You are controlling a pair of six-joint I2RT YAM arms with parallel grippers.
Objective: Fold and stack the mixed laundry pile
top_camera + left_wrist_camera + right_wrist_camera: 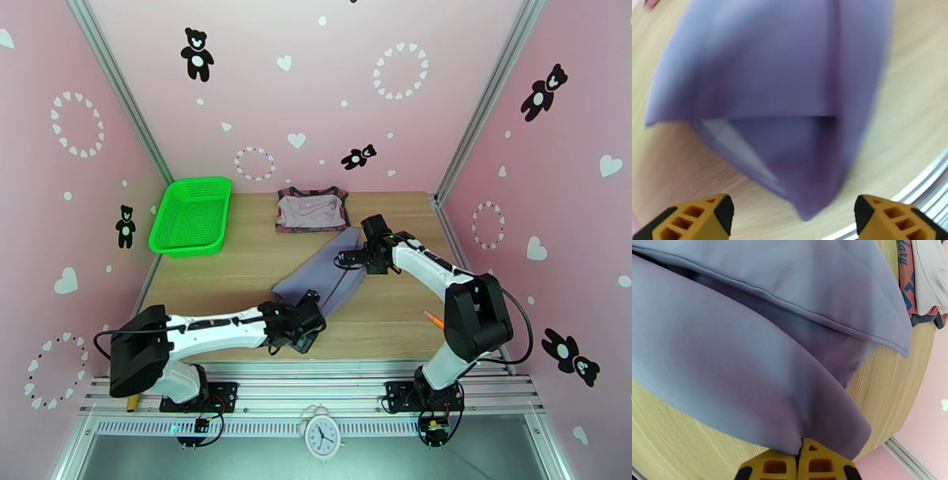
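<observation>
Right hand (800, 456) pinched shut on the grey-lavender shirt's (322, 275) right edge. Left hand (794, 213) wide, shirt's near corner lying between its fingertips on the tabletop (237, 276).

Left arm (213, 325) stretched low and rightward from its base, left gripper (792, 209) pointing down, fingers spread wide, right arm (434, 272) elbow raised, forearm reaching left, right gripper (800, 463) pinched tight on grey-lavender shirt (750, 370)
</observation>
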